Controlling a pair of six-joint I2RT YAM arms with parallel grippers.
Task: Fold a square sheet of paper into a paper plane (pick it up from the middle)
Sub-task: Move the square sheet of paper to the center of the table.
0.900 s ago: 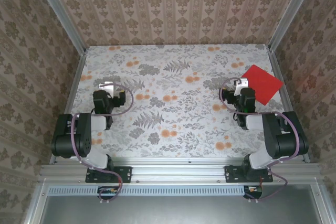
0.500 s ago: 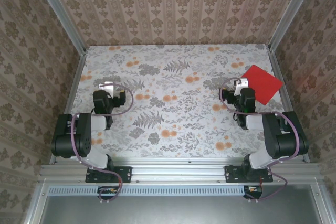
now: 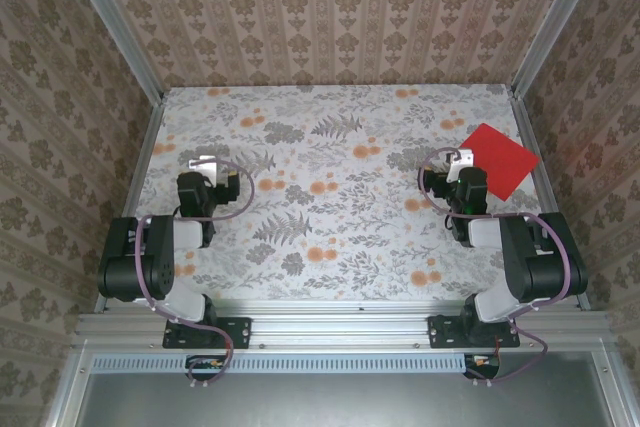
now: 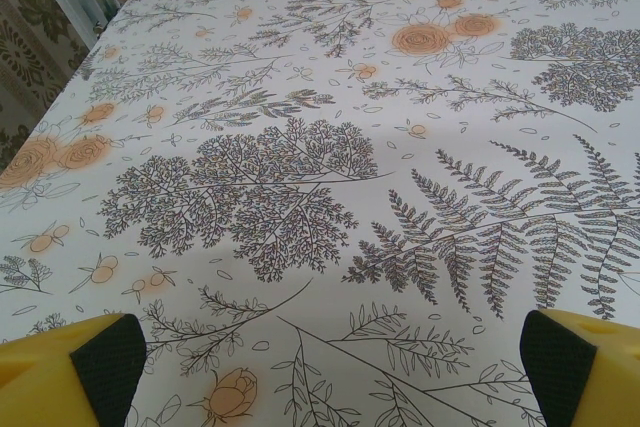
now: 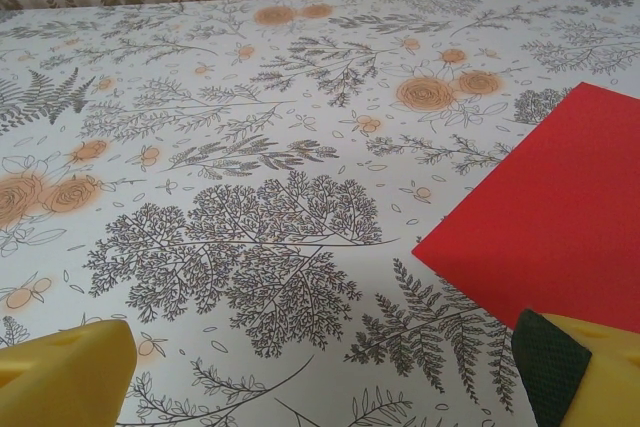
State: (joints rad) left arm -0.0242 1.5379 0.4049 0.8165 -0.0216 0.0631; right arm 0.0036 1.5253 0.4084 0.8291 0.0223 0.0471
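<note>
The square sheet of paper [image 3: 498,159] is bright red and lies flat and uncreased on the floral table at the far right, turned like a diamond. My right gripper [image 3: 458,158] is just left of its near-left edge, low over the table. In the right wrist view the sheet [image 5: 550,217] lies ahead and to the right of the open right gripper [image 5: 325,372], and the right fingertip [image 5: 572,359] overlaps its near edge. My left gripper [image 3: 203,163] is over the left side of the table. The left gripper [image 4: 330,372] is open, with bare tablecloth between its fingers.
The floral tablecloth [image 3: 330,177] covers the whole work surface. Patterned walls [image 3: 340,17] close it in at the back and sides, with aluminium posts [image 3: 548,22] at the corners. The sheet lies close to the table's right edge [image 3: 535,162].
</note>
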